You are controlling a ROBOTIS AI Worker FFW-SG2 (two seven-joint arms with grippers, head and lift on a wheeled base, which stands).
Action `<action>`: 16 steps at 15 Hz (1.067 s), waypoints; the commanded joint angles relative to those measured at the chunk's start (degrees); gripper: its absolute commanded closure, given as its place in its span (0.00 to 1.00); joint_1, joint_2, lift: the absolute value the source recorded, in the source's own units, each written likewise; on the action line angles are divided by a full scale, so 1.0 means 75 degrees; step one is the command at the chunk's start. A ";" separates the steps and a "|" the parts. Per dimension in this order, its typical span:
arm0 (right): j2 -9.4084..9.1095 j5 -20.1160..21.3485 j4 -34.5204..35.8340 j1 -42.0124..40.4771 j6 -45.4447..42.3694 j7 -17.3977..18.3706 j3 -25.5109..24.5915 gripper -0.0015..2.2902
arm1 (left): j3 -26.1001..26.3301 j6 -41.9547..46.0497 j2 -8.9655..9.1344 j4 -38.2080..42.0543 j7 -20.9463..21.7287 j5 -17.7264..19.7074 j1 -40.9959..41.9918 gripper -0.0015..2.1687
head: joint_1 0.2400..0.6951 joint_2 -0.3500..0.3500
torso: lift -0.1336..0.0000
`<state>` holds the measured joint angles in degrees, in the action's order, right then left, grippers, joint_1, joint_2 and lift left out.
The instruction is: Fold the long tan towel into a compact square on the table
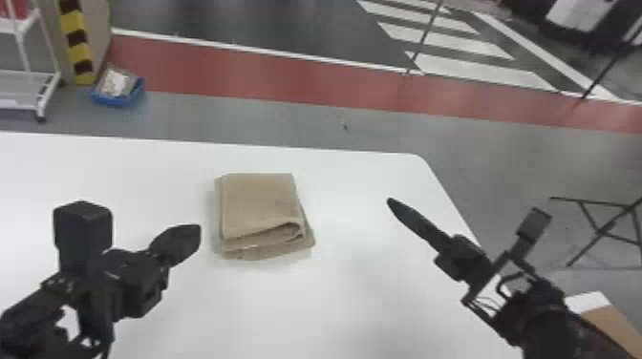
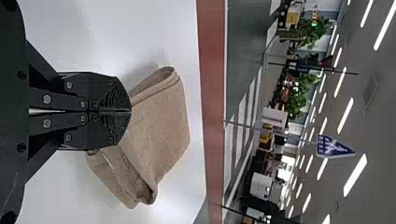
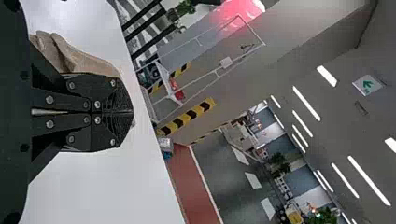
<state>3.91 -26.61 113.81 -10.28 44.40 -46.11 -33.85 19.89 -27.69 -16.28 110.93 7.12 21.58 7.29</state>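
The tan towel [image 1: 260, 205] lies folded into a small, roughly square stack on the white table, its layered edges and a loose curled fold toward the robot. My left gripper [image 1: 195, 235] is just left of the towel in the head view, not touching it. In the left wrist view the left gripper [image 2: 130, 111] is shut with nothing between its fingers, and the towel [image 2: 161, 130] shows beyond it. To the towel's right, over the table's right part, is my right gripper [image 1: 391, 202]. The right wrist view has the right gripper [image 3: 132, 112] shut and empty, with part of the towel [image 3: 86, 61] behind it.
The white table [image 1: 334, 296] has its far edge behind the towel and its right edge beneath the right arm. On the floor beyond stand a blue bin [image 1: 118, 90] and a white rack [image 1: 45, 90]. A brown box [image 1: 609, 324] sits at the lower right.
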 commanded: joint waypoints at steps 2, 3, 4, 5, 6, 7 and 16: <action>-0.0428 0.1650 -0.0374 0.1160 -0.0042 0.0277 0.1666 0.81 | -0.0156 0.0088 -0.0044 0.0056 0.0047 -0.0018 0.0258 0.89 | 1.00 0.04 | 0.07; -0.0528 0.2025 -0.0550 0.1371 -0.0042 0.0324 0.2041 0.81 | -0.0203 0.0111 -0.0091 0.0056 0.0059 -0.0018 0.0270 0.89 | 1.00 0.09 | 0.07; -0.0528 0.2318 -0.0562 0.1418 -0.0065 0.0406 0.2322 0.81 | -0.0273 0.0111 -0.0162 0.0045 0.0082 -0.0018 0.0294 0.89 | 1.00 0.18 | 0.07; -0.0528 0.2529 -0.0609 0.1441 -0.0089 0.0558 0.2533 0.81 | -0.0332 0.0134 -0.0173 0.0033 0.0082 -0.0018 0.0305 0.89 | 1.00 0.21 | 0.07; -0.0528 0.2704 -0.0749 0.1500 -0.0089 0.0652 0.2732 0.81 | -0.0355 0.0134 -0.0197 -0.0002 0.0106 -0.0006 0.0305 0.89 | 1.00 0.24 | 0.07; -0.0528 0.2904 -0.0855 0.1523 -0.0136 0.0734 0.2920 0.81 | -0.0355 0.0158 -0.0197 -0.0026 0.0117 -0.0006 0.0329 0.89 | 1.00 0.26 | 0.07; -0.0528 0.3489 -0.1335 0.1160 -0.0112 0.0687 0.3389 0.81 | -0.0332 0.0369 -0.0197 -0.0002 0.0141 -0.0018 0.0469 0.89 | 1.00 0.35 | 0.07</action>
<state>0.09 -0.36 103.78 -0.54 43.49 -40.78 -8.45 17.42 -24.98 -17.75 110.69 8.17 21.47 10.55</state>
